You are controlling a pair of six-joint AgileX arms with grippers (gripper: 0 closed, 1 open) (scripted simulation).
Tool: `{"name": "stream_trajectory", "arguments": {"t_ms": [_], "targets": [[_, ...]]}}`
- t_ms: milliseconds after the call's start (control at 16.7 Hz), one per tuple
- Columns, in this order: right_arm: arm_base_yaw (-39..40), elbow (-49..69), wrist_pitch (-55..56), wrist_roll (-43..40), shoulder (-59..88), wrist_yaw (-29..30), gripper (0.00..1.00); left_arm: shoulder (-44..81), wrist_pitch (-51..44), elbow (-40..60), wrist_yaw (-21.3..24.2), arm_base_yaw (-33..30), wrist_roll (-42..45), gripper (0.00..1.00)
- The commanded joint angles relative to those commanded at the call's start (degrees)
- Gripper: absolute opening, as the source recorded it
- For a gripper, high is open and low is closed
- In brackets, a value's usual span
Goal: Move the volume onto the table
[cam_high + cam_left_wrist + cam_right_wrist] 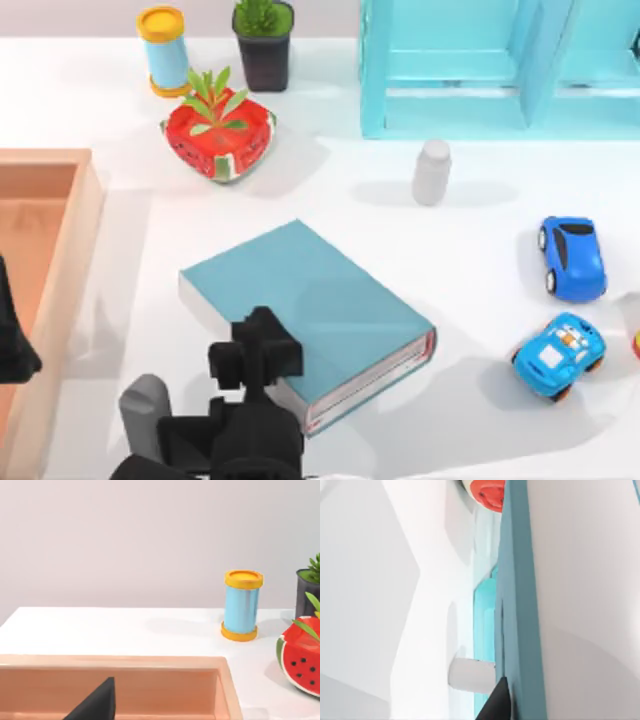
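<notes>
Clamped by the right gripper [262, 345] on its near edge, held above the table [470, 420]: the volume [310, 310], probably heavy, rigid, smooth-covered, best held at the spine-side edge.

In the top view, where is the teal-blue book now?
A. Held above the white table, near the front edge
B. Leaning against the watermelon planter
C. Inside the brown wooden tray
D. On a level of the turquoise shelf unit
A: the volume is held above the table, at an angle, with the right gripper at its near edge; it is apart from the wooden tray and the shelf unit.
</notes>
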Motion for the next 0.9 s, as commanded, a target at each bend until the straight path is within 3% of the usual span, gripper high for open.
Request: {"name": "stream_trajectory", "arguments": {"t_ms": [900], "targets": [[0.5, -0.7, 1.0, 2.1, 2.1, 0.4, 0.00, 0.0, 0.0, 0.0, 0.0, 0.0, 0.0, 1.00]]}}
